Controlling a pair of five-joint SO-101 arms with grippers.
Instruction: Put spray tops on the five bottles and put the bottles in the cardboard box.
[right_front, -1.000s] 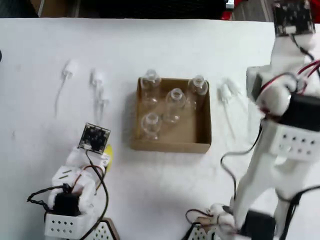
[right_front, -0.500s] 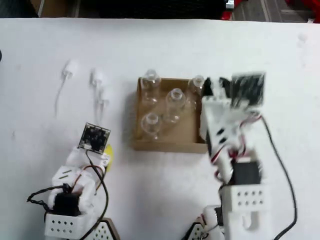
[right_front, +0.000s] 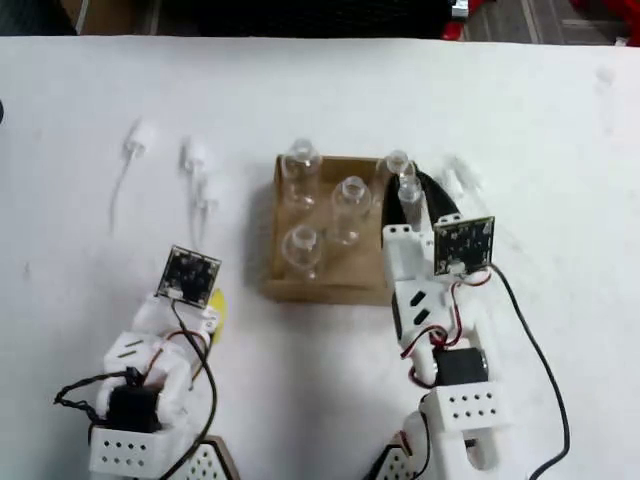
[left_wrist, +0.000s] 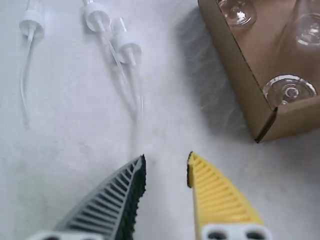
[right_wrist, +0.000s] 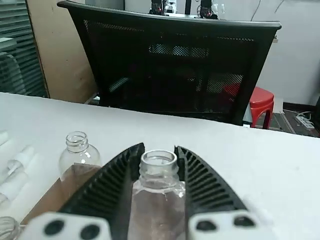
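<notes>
The right gripper (right_wrist: 159, 152) has its two black ribbed fingers (right_wrist: 112, 180) closed on the neck of a clear round-shouldered plastic bottle (right_wrist: 159, 165). That bottle is at the right side of the shallow brown cardboard box (right_front: 335, 288). It is upright, with its long axis vertical, its open mouth up and no spray top fitted. Gripping just under the rim likely keeps the mouth free and the bottle steady, to put it into the box. Other uncapped clear bottles (right_front: 349, 200) stand mouth-up in the box.

The left gripper (left_wrist: 165, 160) sits low over the white table (left_wrist: 65, 125), near the box's front left corner. Its dark grey and yellow fingers are apart and hold nothing. They point toward three white spray tops (left_wrist: 125, 45) lying on their sides, thin dip tubes trailing back toward the arm. It is probably placed there to pick one up. More white spray tops (right_front: 455, 182) lie just right of the box.
</notes>
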